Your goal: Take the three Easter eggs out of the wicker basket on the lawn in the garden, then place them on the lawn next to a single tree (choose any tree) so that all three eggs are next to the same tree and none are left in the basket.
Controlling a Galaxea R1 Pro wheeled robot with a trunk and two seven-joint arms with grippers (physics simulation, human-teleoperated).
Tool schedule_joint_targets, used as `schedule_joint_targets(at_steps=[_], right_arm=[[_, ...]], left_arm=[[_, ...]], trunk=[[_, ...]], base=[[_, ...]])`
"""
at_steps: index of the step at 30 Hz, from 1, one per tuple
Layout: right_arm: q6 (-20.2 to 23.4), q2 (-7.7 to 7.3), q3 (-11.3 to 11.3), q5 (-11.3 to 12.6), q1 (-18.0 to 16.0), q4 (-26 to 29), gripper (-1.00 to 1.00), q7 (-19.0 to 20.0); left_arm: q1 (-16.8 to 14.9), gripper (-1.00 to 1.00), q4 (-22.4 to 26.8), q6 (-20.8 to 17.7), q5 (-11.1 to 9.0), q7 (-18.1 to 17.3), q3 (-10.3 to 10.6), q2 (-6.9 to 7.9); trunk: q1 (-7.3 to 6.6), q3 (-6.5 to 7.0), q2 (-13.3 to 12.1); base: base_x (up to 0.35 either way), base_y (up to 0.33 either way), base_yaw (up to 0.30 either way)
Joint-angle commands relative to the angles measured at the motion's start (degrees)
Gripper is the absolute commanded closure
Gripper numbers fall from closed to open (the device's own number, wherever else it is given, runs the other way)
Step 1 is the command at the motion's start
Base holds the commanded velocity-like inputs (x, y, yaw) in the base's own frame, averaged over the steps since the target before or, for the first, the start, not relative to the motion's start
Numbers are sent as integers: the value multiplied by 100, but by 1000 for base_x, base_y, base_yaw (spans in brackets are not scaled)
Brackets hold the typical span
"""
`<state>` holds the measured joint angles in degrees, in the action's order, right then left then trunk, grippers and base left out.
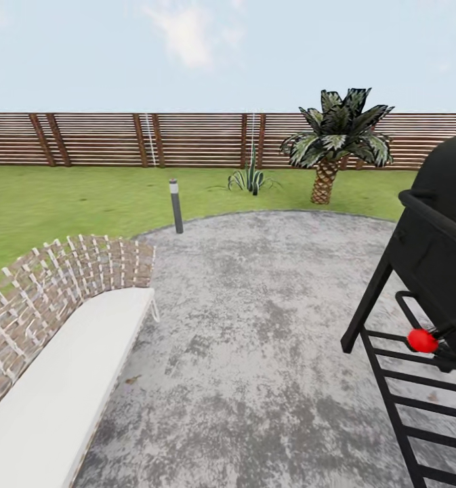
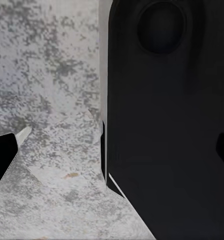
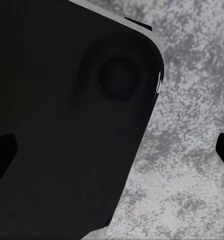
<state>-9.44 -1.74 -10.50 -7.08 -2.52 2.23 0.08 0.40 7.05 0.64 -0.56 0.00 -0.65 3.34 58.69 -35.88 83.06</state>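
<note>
Two wrist views look down at mottled grey paving past the robot's own black body. In the left wrist view the left claw (image 2: 112,150) shows a dark fingertip (image 2: 3,155) at one edge and a sliver of the other at the opposite edge – the fingers stand wide apart with nothing between them. The right claw (image 3: 116,150) reads the same way, spread and holding nothing.

From the head view, the round grey patio (image 1: 255,325) lies ahead, ringed by the lawn (image 1: 65,196), which runs back to a brown slatted fence (image 1: 187,139). A white-seated seat with a woven back (image 1: 58,352) curves along the patio's left side. At the right stands a black grill (image 1: 438,224) on a slatted frame, with a red knob (image 1: 422,340). A short dark post light (image 1: 176,206) stands at the patio's far edge. Further back on the grass are a spiky plant (image 1: 249,179) and, beside it, a palm-like tree (image 1: 336,139) – both near the fence.
</note>
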Motion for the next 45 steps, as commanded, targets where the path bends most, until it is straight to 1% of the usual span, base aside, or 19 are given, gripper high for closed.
schedule_joint_targets(at_steps=[1, 45], right_arm=[[-14, 0, 4, -57, -3, -3, -100, 1], [-14, 6, 4, -56, -3, -3, -100, 1]], left_arm=[[4, -100, 9, 7, -6, 0, -6, 0], [3, -100, 7, 7, -6, 0, -6, 0]], trunk=[[3, -4, 2], [3, -4, 2]], base=[[329, 0, 0], [329, 0, 0]])
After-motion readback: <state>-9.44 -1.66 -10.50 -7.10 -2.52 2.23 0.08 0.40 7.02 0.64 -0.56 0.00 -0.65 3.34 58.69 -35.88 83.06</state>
